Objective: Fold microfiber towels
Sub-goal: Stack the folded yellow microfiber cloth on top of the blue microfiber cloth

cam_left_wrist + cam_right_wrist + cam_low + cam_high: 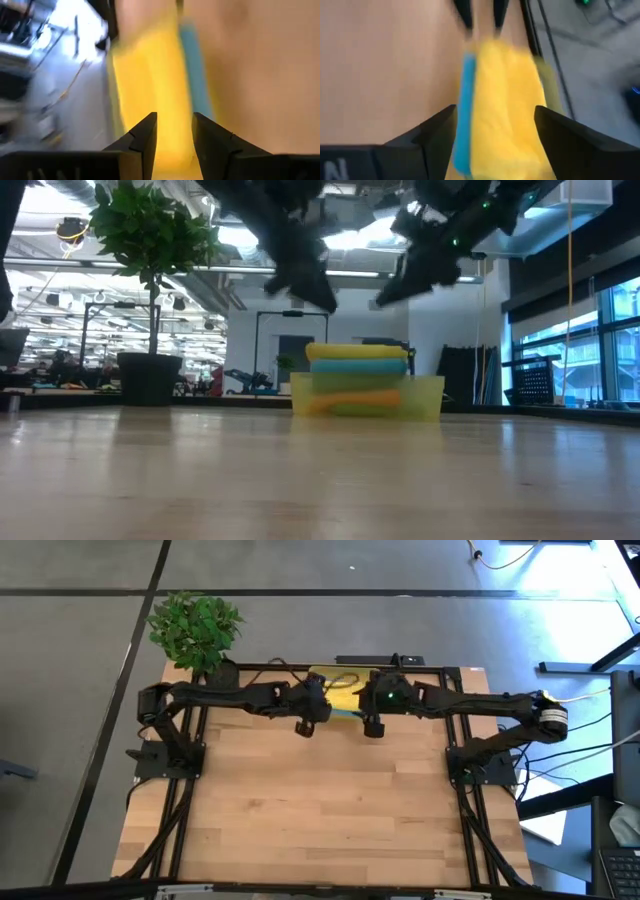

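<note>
A translucent yellow bin stands at the far middle of the table. In it lies a stack of folded microfiber towels: a yellow one on top, a teal one under it, then green and orange seen through the bin wall. The top yellow towel also shows from above. My left gripper hangs open above the yellow towel, clear of it. My right gripper stands wide open over the same towel from the other side, with nothing between its fingers.
A potted plant stands on the table's far left corner. A dark frame rail runs along the far edge behind the bin. Bare wooden tabletop stretches from the bin to the near edge.
</note>
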Motion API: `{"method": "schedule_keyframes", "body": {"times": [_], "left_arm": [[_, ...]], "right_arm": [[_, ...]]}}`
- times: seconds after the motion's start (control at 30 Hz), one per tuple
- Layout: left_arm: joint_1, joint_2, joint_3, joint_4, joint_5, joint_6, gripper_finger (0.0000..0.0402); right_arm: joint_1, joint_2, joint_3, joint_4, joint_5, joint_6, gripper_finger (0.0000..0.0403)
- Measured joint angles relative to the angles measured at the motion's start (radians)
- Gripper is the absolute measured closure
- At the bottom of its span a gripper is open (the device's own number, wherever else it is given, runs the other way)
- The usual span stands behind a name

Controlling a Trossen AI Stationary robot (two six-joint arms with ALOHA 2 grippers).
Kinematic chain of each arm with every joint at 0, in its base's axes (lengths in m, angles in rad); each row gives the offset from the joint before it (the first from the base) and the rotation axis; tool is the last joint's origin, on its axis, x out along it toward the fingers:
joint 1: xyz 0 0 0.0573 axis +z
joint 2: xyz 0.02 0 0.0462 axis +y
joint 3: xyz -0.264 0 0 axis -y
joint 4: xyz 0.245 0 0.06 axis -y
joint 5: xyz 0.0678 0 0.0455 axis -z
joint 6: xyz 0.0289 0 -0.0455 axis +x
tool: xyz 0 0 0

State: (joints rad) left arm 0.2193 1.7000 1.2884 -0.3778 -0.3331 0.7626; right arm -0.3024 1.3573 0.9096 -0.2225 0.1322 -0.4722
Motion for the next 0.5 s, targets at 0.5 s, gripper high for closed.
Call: {"method": "schedule_keyframes", "body": {"times": [0.5], "left_arm": [[0.225, -0.018, -0.316, 0.822, 0.529, -0.395, 0.0321]], "right_arm": [[-0.241, 0.035, -0.391, 0.99, -0.415, 0.204, 0.0281]]}}
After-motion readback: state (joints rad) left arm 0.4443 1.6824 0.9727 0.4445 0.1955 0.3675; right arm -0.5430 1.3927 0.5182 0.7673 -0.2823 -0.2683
